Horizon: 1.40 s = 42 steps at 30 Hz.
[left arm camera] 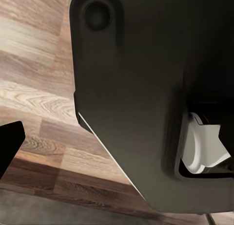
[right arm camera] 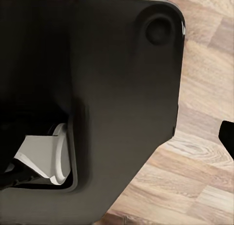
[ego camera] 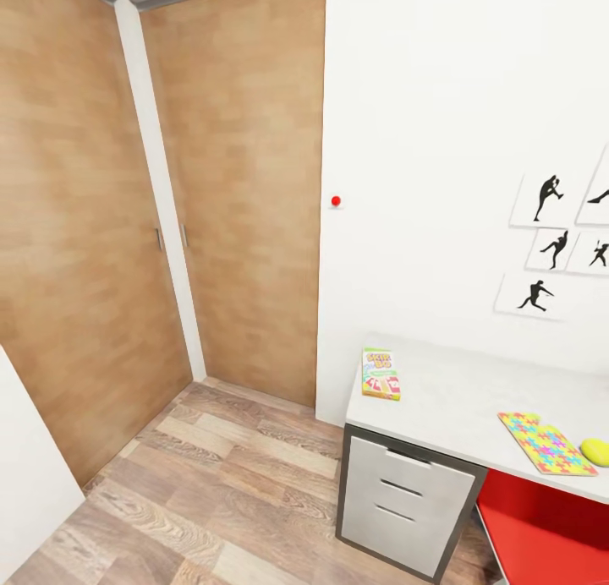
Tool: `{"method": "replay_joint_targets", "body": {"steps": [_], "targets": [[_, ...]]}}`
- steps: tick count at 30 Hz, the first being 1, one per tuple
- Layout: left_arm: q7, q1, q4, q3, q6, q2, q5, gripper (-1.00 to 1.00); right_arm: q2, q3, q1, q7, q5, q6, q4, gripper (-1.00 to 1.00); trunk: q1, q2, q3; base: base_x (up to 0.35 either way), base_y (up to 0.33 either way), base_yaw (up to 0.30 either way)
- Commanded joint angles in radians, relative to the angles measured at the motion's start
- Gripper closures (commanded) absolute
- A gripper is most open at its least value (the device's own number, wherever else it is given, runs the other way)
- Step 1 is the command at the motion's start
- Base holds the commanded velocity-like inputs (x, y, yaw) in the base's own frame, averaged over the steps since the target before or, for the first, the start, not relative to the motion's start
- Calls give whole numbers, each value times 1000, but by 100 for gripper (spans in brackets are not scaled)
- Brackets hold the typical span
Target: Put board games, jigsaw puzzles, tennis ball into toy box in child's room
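The white table [ego camera: 457,399] stands at the right of the head view, against the white wall. On its back left corner lies a green-topped board game [ego camera: 381,374]. Further right lies a jigsaw puzzle [ego camera: 545,443] of coloured pieces, with the yellow-green tennis ball [ego camera: 596,451] touching or just beside its far end at the picture's edge. The toy box and the bed are out of view. In the left wrist view a dark fingertip [left arm camera: 9,142] pokes in over the wood floor beside the robot's dark body. The right wrist view has a similar dark fingertip [right arm camera: 228,137] at its edge.
Tall wooden wardrobe doors [ego camera: 237,188] fill the corner at left. A white three-drawer unit [ego camera: 410,500] sits under the table's left end, with something red [ego camera: 541,526] under the table beside it. Athlete-silhouette pictures [ego camera: 550,247] hang above. Wood-plank floor [ego camera: 211,483] lies open in front.
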Motion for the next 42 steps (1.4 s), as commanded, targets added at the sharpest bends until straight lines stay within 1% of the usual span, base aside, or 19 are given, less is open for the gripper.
{"method": "replay_joint_targets", "body": {"steps": [1,26,42], "targets": [[0,0,-1,0,-1,0,-1,-100,0,0,0,-1,1,-3,0,-100,-4,6,2,0,0,0],[0,0,-1,-1,-1,0,-1,-100,0,0,0,-1,1,-3,0,-100,-99,181,80,0,0,0],[0,0,-1,-1,-1,1,-1,-100,0,0,0,-1,1,-3,0,-100,-99,181,80,0,0,0]]}}
